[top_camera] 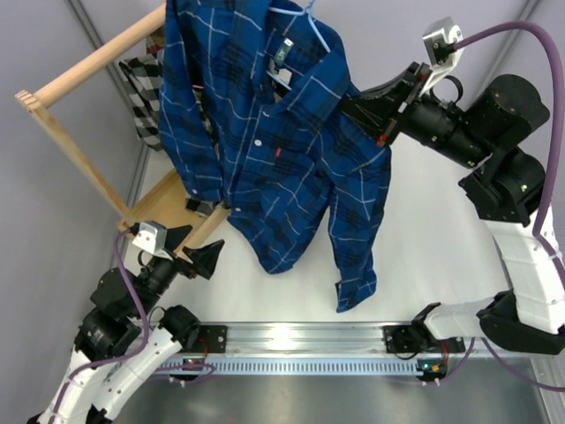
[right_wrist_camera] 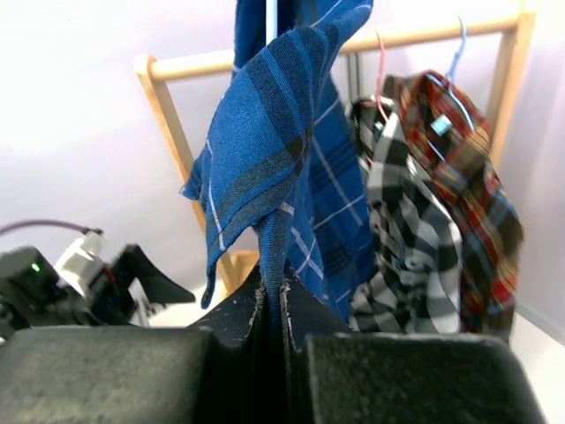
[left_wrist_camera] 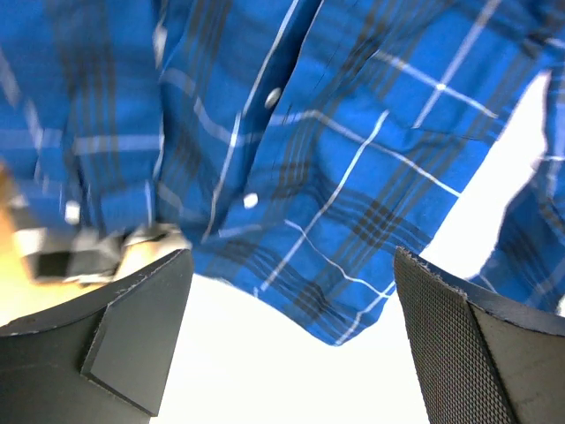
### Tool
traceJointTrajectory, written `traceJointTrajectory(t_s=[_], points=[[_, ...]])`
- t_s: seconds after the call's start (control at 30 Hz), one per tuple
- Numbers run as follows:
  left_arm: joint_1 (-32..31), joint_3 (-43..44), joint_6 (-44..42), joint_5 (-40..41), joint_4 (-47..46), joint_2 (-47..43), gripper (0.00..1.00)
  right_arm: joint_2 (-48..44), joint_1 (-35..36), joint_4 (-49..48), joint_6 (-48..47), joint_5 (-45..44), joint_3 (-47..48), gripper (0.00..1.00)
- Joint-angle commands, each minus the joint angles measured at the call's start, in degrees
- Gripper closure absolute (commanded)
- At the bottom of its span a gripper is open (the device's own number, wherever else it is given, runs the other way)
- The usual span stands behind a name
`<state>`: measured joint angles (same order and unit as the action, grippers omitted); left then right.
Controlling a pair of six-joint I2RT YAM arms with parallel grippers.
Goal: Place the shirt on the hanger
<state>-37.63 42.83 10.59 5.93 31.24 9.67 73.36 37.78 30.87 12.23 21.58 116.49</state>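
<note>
One view, right wrist, shows right end effector (right_wrist_camera: 282, 296) pinching shirt (right_wrist_camera: 274, 124).

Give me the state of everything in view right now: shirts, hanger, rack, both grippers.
hanger: carrying the blue shirt; where its hook rests is out of view.
blue shirt: hanging, one fold pulled sideways.
right gripper: shut on the blue shirt.
left gripper: open, empty, below the hem.
checked shirt: hanging on the rack.
red plaid shirt: hanging on the rack.
rack: standing upright.
</note>
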Motion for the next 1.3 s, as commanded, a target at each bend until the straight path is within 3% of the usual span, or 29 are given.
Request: traceJointTrajectory(t_s=[0.0,0.13,0.33,0.47,0.77,1.27], points=[[1.8,0.0,1.5,8.3,-2.5,0.5,0.02,1.2,0.6,-12.1,5.0,2.4,5.2,1.0],[2.6,-0.2,2.0,11.9,-1.8,-0.6,0.02,3.0,1.2,-16.9,7.3,3.9,5.0,1.0],[3.3,-0.2,2.1,11.6,-1.7,0.0,0.02,7.8,5.6,-16.2,4.9,2.4,5.9,1.0],[3.5,-0.2,2.0,11.6,-1.7,0.1,0.02,7.4,11.1,-18.1,1.2,-2.1,0.0,1.0],[3.9,-0.4,2.0,11.9,-1.6,-0.4,0.02,2.5,15.7,-29.9,-1.2,-7.8,-17.0,1.0],[4.8,-0.5,2.2,13.4,-1.5,-1.1,0.02,11.1,19.4,-38.8,-1.0,-13.6,-21.0,1.0]])
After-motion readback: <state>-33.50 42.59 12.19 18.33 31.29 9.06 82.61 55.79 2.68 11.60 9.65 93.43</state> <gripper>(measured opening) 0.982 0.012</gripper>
